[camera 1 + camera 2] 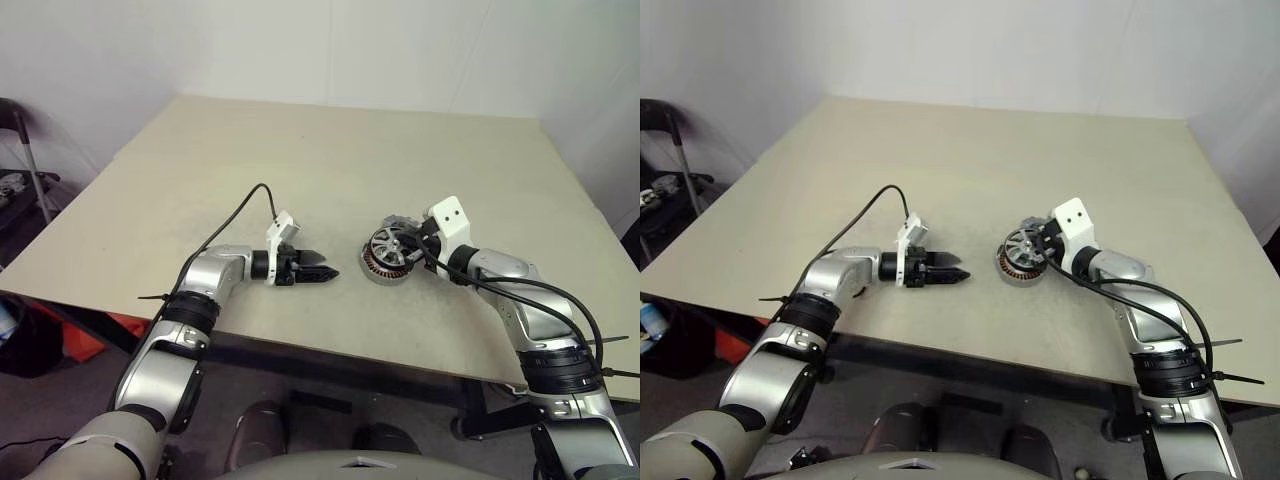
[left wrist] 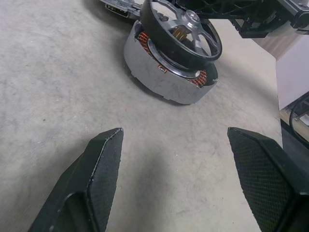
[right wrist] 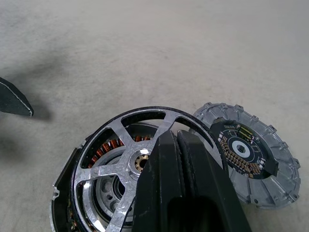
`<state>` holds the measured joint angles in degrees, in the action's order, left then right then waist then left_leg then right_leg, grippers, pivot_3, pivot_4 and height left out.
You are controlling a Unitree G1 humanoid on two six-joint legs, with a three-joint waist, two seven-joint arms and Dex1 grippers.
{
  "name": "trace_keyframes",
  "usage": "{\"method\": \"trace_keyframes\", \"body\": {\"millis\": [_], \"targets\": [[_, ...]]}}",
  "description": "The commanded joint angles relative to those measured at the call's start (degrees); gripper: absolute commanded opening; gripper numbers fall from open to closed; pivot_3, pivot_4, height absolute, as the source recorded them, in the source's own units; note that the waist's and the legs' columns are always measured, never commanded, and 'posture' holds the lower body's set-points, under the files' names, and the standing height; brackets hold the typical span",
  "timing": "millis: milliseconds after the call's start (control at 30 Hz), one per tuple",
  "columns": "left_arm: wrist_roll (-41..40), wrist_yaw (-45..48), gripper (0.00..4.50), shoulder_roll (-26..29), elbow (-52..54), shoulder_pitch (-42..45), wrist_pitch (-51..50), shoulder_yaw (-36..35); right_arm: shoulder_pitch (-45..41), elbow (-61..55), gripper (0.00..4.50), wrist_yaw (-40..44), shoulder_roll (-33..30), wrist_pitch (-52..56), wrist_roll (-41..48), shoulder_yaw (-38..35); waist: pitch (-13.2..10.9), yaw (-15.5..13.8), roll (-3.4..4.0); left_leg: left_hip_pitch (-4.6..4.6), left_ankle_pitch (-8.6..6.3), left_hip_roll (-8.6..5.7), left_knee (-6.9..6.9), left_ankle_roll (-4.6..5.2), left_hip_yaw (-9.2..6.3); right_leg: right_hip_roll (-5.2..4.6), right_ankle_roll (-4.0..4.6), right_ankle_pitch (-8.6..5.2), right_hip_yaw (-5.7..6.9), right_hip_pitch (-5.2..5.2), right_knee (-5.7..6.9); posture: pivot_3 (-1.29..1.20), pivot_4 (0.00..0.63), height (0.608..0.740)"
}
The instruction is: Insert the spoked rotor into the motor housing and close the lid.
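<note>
The spoked rotor (image 3: 140, 162), a round wheel with a thin dark rim, flat bright-metal spokes and a small silver hub, sits tilted on top of the motor housing (image 2: 159, 72), not seated flat in it: one side of its rim dips into the housing while the opposite side stands raised above the wall. The motor housing is a shallow round can with a smooth silver wall, and inside it a ring of copper-coloured coils shows through the gaps between the spokes. Just beside the housing, on its far side from the left gripper, lies the lid (image 3: 246, 154), a flat grey metal disc with a notched, tooth-like edge and a dark round circuit board at its centre. There is one of each of these three parts. The right gripper (image 3: 176, 135) reaches over the housing with its two black fingers pressed together above the rotor's rim; whether they pinch the rim I cannot tell. The left gripper (image 1: 325, 272) hangs near the housing's other side, clear of it, its two textured black fingers (image 2: 104, 159) spread wide with nothing between them. Everything rests on a matte beige table (image 1: 330, 160).
</note>
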<state>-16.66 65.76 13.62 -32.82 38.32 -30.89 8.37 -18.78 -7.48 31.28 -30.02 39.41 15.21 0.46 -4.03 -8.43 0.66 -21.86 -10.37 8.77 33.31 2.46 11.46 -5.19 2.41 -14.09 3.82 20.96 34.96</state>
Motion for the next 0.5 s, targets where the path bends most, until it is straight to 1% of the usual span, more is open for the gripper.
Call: {"method": "trace_keyframes", "body": {"millis": [33, 267, 500], "targets": [[-0.03, 0.01, 3.65, 0.35, 1.33, 0.8, 1.45, -0.5, 0.82, -2.92, 0.0, 0.34, 0.4, 0.38, 0.24, 0.73, 0.0, 0.0, 0.0, 0.01, 0.0, 0.0, 0.0, 0.0, 0.0, 0.0, 0.0, 0.0, 0.0, 0.0, 0.01, 0.0, 0.0, 0.74], [0.19, -0.57, 3.65, 0.03, 0.1, 1.33, 2.51, -0.74, 3.12, -8.64, 0.0, 0.47, 1.49, 2.6, 1.05, 2.47, 0.01, 0.07, 0.01, 0.06, 0.0, 0.02, 0.0, 0.0, 0.0, 0.01, 0.0, 0.0, -0.01, -0.02, 0.04, 0.0, 0.0, 0.74], [0.31, -0.71, 3.65, -0.21, -0.15, 1.21, 2.9, -0.59, 0.17, -7.88, 0.0, 0.03, 1.36, 1.86, 1.02, -0.11, 0.01, 0.07, 0.01, 0.05, 0.01, 0.01, 0.0, -0.02, 0.0, 0.01, 0.0, 0.0, -0.02, 0.0, 0.05, 0.0, 0.0, 0.74]]}}
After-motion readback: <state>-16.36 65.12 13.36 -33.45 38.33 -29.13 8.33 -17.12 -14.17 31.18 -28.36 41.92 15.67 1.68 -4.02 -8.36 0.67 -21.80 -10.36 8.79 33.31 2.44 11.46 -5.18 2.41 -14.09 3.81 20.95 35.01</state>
